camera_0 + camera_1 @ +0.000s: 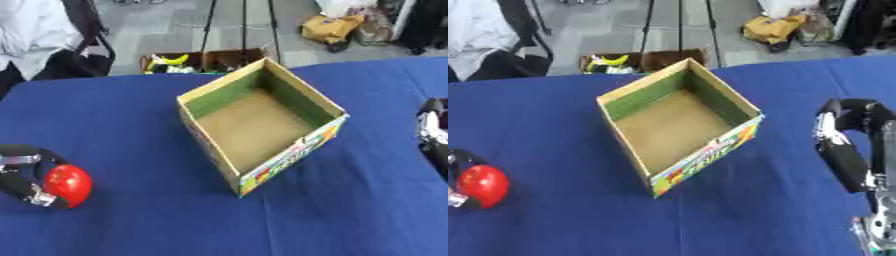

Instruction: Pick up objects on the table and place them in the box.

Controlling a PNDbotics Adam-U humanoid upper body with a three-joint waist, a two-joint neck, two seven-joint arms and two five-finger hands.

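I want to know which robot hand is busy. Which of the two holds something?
The left robot hand, at the left edge of the table, is curled round a red object. The right robot hand, at the right edge, holds nothing.

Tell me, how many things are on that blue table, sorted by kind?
Red round objects: 1, the red object, held in the left hand
Cardboard boxes: 1, the open box, nothing visible inside
Total: 2
The right hand holds nothing.
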